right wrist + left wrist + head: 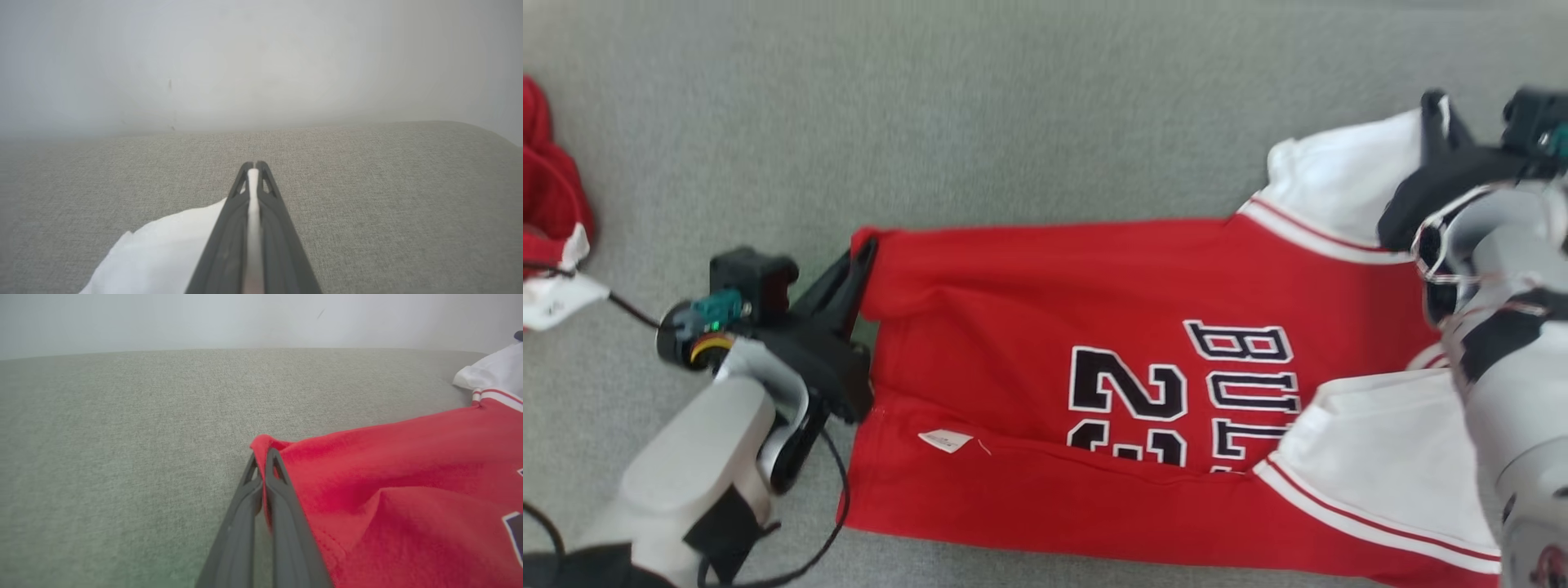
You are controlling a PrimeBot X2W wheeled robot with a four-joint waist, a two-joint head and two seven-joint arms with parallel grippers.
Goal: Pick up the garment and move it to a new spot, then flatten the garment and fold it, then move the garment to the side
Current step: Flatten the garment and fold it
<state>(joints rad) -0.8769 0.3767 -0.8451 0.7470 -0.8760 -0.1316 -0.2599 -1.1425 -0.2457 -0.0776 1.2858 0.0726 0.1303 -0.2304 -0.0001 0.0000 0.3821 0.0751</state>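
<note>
Firstly, left pincer (866, 245): both dark fingers pressed together, clamped on a red corner of the garment (1029, 327), centre-left of the head view. The left wrist view shows this pincer (263, 455) pinching a small peak of red cloth at mid-frame.

Right pincer (1433, 102): fingers drawn tight on the edge of a white sleeve (1347, 171), upper right of the head view. The right wrist view has a thin strip of white cloth sandwiched along the fingers (261, 212), and the rest of the sleeve spreads toward the lower left.

Garment: red jersey with white sleeves and red-and-white trim, stretched from centre-left to the right edge of the head view, lying on the worktop (1013, 106). A lower flap is folded up over the bottom of the numerals.

Lettering (1176, 384): black-and-white "23" and "BUL", reading sideways, right of centre.

Label (945, 441): small, white, on the red cloth, lower centre-left.

Worktop: grey, cloth-covered.

Second red item (547, 188): left edge, well apart from the garment, with a white tag (556, 298) below it.
</note>
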